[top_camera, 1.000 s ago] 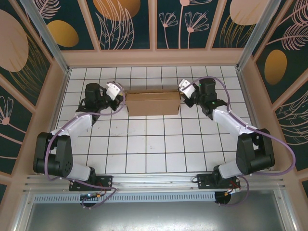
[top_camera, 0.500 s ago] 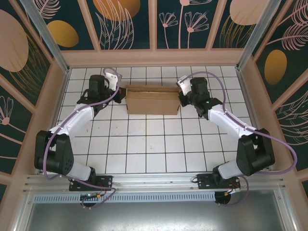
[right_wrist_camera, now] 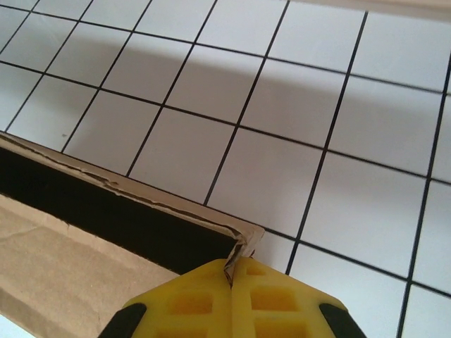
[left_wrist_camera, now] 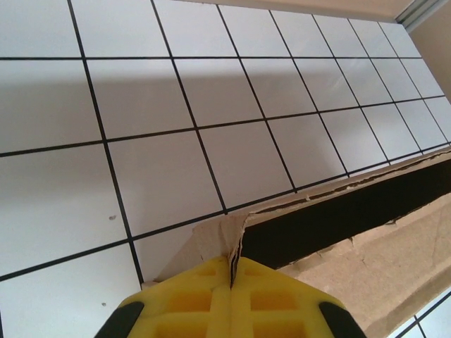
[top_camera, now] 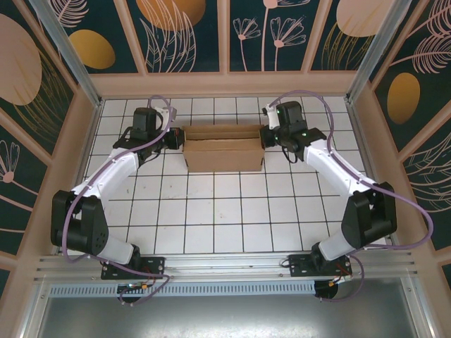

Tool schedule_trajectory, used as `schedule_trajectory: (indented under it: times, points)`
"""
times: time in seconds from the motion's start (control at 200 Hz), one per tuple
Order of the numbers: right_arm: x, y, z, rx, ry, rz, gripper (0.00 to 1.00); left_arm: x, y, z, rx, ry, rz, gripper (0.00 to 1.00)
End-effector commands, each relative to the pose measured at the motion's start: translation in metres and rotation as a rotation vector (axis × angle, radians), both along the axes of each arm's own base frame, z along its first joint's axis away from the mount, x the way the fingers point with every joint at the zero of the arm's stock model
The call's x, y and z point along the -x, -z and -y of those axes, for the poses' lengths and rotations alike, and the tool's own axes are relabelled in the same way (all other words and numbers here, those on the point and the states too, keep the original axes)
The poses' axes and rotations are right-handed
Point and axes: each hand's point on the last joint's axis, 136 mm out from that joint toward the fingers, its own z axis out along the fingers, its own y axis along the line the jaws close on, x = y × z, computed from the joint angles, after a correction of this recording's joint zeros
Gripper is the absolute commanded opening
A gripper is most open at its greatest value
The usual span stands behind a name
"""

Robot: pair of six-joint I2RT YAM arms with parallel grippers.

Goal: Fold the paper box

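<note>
Pinching pretty much covers both claws here. The left gripper (left_wrist_camera: 231, 267) sits at the bottom centre of its wrist view, with yellow fingers (left_wrist_camera: 187, 304) pressed together on a thin, ragged corner flap of the paper box (left_wrist_camera: 384, 271). From there the box's dark open inside runs off toward the right edge of the frame.

The right gripper (right_wrist_camera: 231, 271) is doing the same at the bottom centre of its own view. It's clamped on the box's corner, and the cardboard wall stretches away to the lower left.

From the top camera, the box is a brown open-topped rectangle in the upper middle of the frame, on the white tiled table (top_camera: 211, 211). One claw is touching each short end — left one on the left end, right one on the right. Both arms reach up from the bottom of the frame.
</note>
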Motion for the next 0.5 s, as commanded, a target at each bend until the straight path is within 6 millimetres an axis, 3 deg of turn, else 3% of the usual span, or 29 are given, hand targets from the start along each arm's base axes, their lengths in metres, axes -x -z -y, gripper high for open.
schedule_trajectory:
  times: [0.0,0.195,0.49]
  points:
    - [0.006,-0.004,-0.016,-0.126,-0.015,-0.110,0.00,0.011,0.007,0.014,0.018,0.041,-0.046,0.00]
    - [0.010,0.012,-0.015,-0.121,-0.005,-0.140,0.00,0.012,0.004,0.015,0.027,0.043,-0.038,0.00]
    - [0.018,0.032,-0.007,-0.032,0.012,-0.130,0.00,0.021,0.016,0.017,0.018,0.049,-0.060,0.00]
